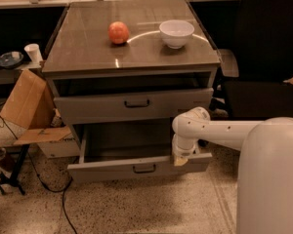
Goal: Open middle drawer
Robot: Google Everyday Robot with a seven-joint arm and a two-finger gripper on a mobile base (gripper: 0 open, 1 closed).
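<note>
Claw [180, 159] at right end of middle drawer [102, 170] front, on its top edge; claw state: cannot tell; middle drawer stands well out, grey inside showing; above it top drawer [97, 106] slightly out; above that, desk [88, 52] carries fruit [118, 32], bowl [176, 32].

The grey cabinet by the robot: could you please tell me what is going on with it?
The robot's arm reaches in with its claw down at the right end of the front of the middle drawer. That drawer stands well out, its plain grey inside showing. The top drawer is slightly open too. A fruit and a white bowl sit on the cabinet top.
</note>
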